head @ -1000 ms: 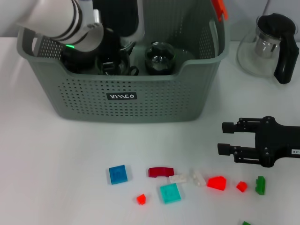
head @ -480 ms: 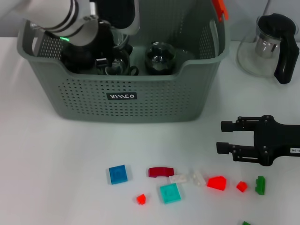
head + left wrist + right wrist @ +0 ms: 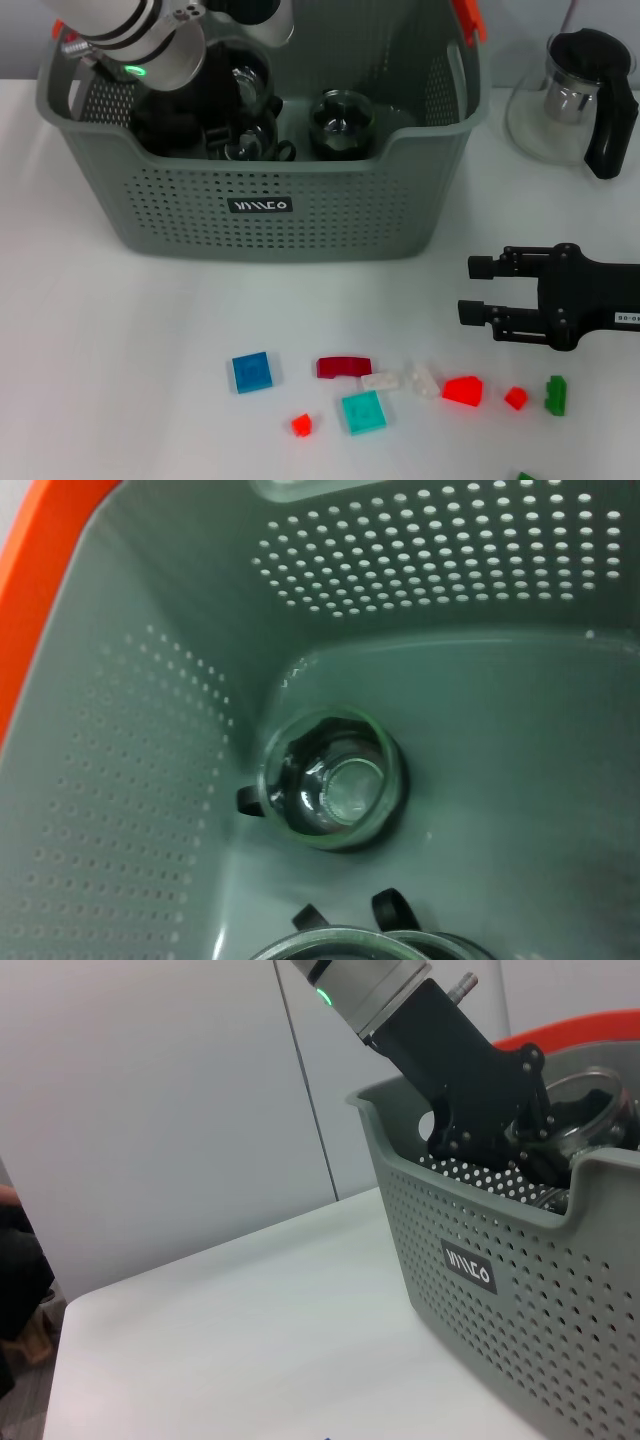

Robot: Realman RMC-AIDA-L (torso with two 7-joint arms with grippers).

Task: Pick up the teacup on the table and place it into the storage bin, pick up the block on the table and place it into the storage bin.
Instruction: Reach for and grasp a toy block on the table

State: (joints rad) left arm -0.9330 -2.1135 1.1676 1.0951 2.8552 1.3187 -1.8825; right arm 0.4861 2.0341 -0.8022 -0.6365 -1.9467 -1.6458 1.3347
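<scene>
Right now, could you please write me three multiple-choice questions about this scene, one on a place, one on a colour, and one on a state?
1. Where does the glass teapot with the black handle stand?
A. On the table, on the robot's right side of the grey perforated storage bin
B. Inside the bin
C. Among the blocks

2. What colour is the square flat block farthest to the robot's left?
A. Green
B. Blue
C. Red

3. How are the jaws of the right gripper?
A. Shut on a red block
B. Shut on a teacup
C. Open, holding nothing

Answers:
1. A, it stands on the white table beside the bin.
2. B, the head view shows it blue.
3. C, the two black fingers stand apart above the table with nothing between them.
</scene>
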